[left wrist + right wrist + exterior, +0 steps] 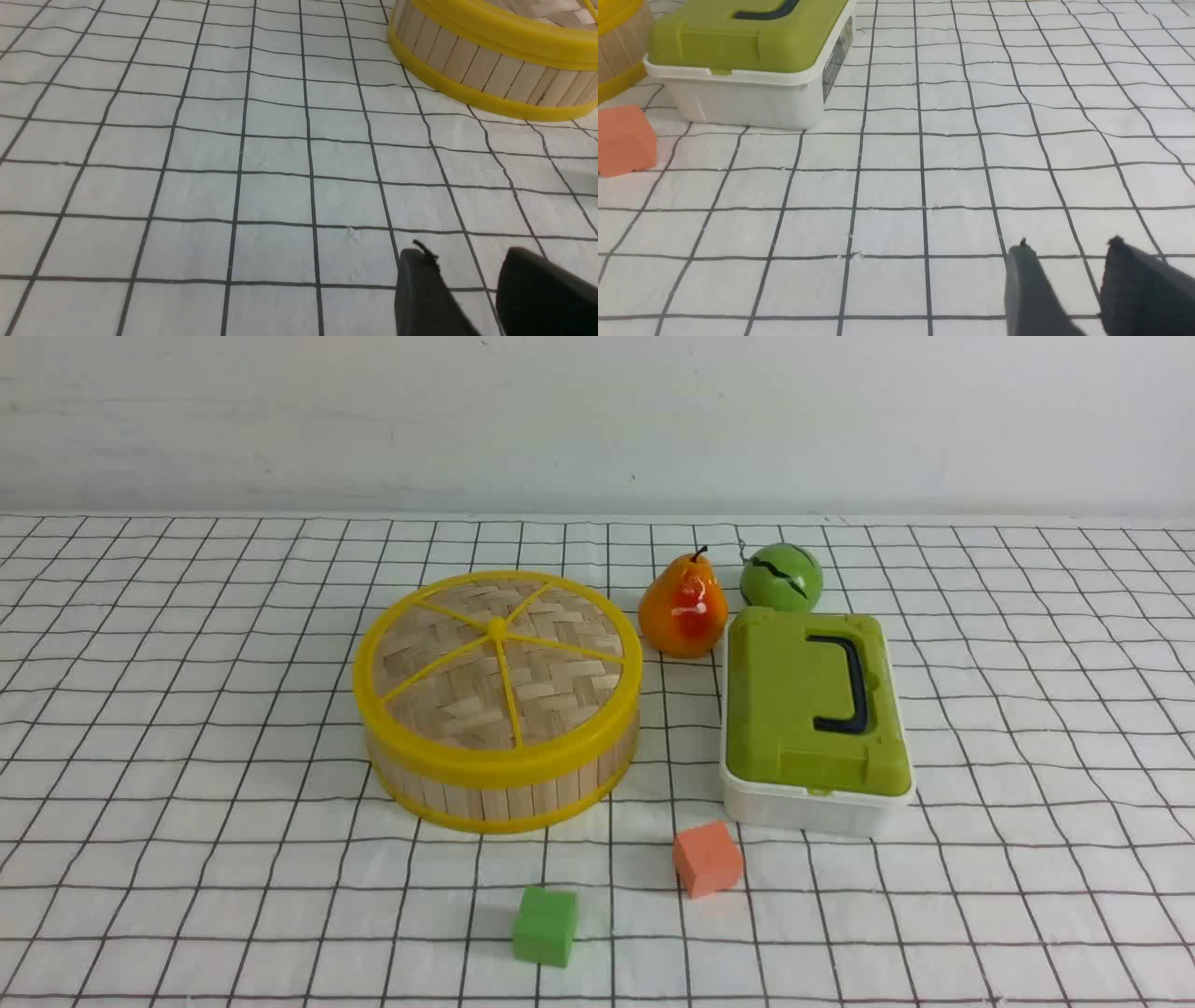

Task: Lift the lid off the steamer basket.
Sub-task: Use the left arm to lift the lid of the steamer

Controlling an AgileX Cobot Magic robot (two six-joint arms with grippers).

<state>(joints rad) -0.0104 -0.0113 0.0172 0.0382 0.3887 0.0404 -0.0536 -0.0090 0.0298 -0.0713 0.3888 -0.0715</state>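
Note:
The lid (pixel 499 667), a woven bamboo disc with a thick yellow rim and yellow spokes, sits closed on the steamer basket (pixel 504 793), whose pale slat wall and yellow bottom rim show at the middle of the table. The basket's wall also shows in the left wrist view (pixel 472 58) and at the edge of the right wrist view (pixel 616 51). My left gripper (pixel 467 261) is open and empty above bare cloth, well short of the basket. My right gripper (pixel 1066 249) is open and empty over bare cloth. Neither arm shows in the front view.
A white box with a green lid and dark handle (pixel 814 719) stands right of the basket. A pear (pixel 683 607) and a green ball (pixel 780 577) lie behind it. An orange cube (pixel 707 859) and a green cube (pixel 544 926) lie in front. A checked cloth (pixel 187 803) covers the table.

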